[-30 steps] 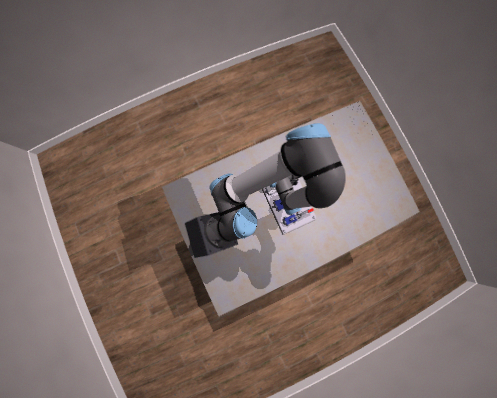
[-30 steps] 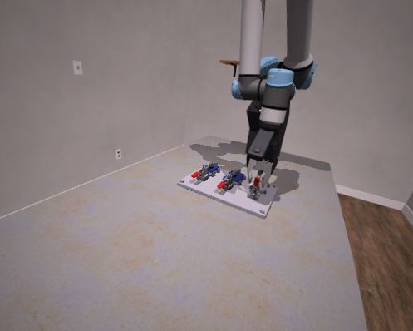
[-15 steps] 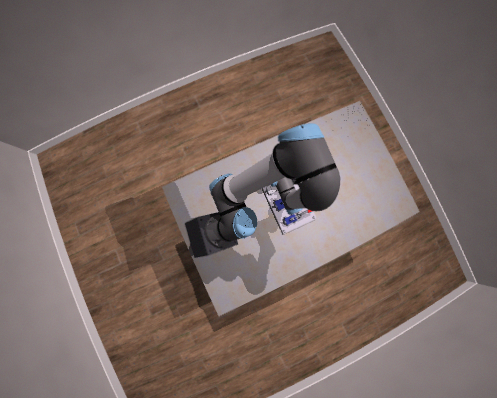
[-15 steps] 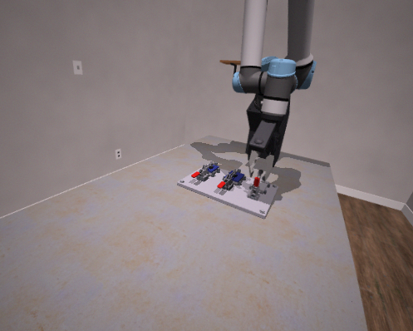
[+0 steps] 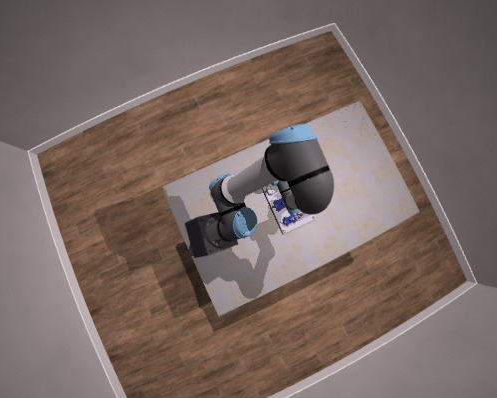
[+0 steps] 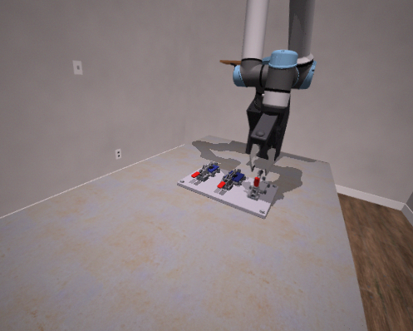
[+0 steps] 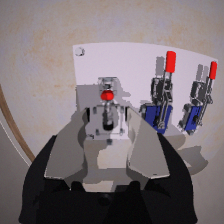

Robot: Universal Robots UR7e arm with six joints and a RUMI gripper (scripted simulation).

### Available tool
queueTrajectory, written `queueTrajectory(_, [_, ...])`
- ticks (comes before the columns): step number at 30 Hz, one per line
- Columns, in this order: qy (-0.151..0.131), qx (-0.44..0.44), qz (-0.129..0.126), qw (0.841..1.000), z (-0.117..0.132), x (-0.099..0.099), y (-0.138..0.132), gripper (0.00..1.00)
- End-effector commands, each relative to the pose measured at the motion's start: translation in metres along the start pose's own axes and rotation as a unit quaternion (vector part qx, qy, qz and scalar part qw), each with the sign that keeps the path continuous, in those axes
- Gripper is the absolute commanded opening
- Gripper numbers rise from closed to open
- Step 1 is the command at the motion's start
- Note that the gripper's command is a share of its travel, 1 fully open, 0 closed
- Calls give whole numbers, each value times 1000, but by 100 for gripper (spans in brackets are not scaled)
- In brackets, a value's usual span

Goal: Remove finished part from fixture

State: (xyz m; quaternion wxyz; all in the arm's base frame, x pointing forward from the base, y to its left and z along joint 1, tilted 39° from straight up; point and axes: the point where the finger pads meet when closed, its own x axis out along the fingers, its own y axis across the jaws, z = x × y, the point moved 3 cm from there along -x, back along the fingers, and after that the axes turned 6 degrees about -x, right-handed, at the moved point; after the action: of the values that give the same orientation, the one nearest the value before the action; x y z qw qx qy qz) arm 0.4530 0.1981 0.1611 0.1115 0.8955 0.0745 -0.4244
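Observation:
A white fixture plate (image 6: 228, 190) lies on the table and carries three toggle clamps. Two of them hold blue blanks (image 6: 213, 169) (image 6: 237, 177), with their red handles lying down; the blanks also show in the wrist view (image 7: 155, 114) (image 7: 192, 119). The third clamp (image 6: 256, 183) has its red handle upright (image 7: 107, 94). A grey part (image 7: 105, 127) sits in that station; I cannot make out its slot. My gripper (image 6: 258, 165) hangs straight above this station, its fingers part open on either side of the clamp, with nothing between them.
The arm's elbow hides most of the fixture in the top view (image 5: 289, 216). The robot base (image 5: 205, 235) stands at the table's edge. The table's right edge drops to a wooden floor (image 6: 385, 258). Bare table surrounds the plate.

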Motion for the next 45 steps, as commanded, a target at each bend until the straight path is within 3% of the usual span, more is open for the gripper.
queueTrajectory(1, [0, 0, 0, 1000, 0, -1, 0, 28])
queueTrajectory(36, [0, 0, 0, 1000, 0, -1, 0, 28])
queueTrajectory(37, [0, 0, 0, 1000, 0, -1, 0, 59])
queueTrajectory(45, [0, 0, 0, 1000, 0, -1, 0, 59])
